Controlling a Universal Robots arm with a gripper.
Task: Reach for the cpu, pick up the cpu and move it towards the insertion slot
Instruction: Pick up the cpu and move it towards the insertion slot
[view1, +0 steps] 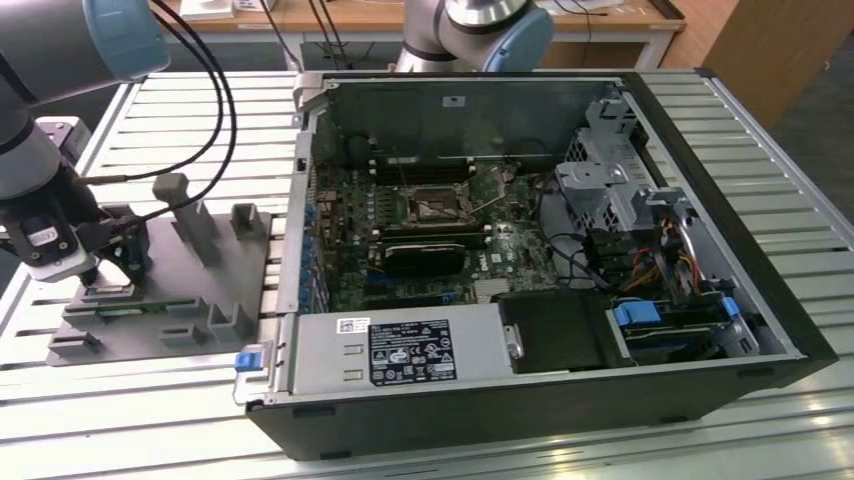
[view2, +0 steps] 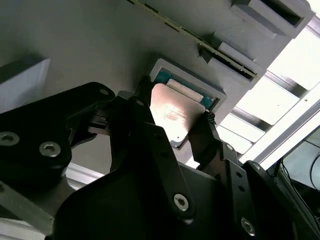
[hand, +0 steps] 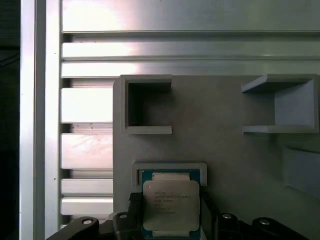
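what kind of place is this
Probably a robotics lab test bench: an open black desktop computer case lies on a slatted aluminium table, with a grey plastic fixture plate beside it and wooden desks behind.

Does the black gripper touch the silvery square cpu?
Cannot tell: in the second wrist view the gripper flanks the cpu closely; no plain contact or gap.

Both wrist views close above cpu (hand: 171, 204)
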